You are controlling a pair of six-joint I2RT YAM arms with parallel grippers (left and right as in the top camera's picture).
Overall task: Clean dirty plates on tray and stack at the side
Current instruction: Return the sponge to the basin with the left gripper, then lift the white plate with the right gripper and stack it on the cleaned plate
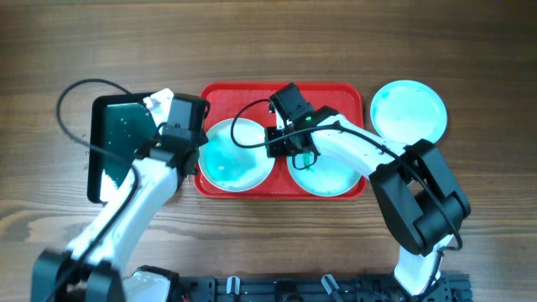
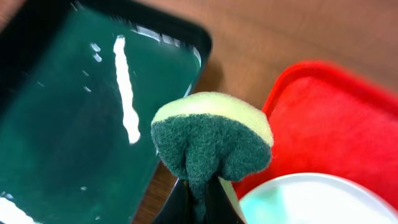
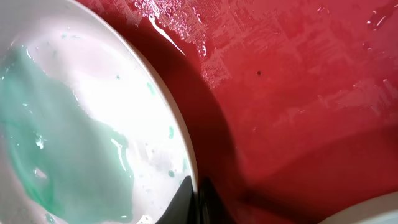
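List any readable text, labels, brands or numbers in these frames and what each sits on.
None legible in any view.
Red tray: no print.
Black tray: white streaks only, not lettering.
Plates: no marks except teal smears.
Sponge: no brand shown.
Arms: no marking that can be read.

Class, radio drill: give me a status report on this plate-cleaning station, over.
Left tool shut on sponge. Right tool pinching rim of smeared plate, in red tray. Third plate beside tray. No obstruction seen.
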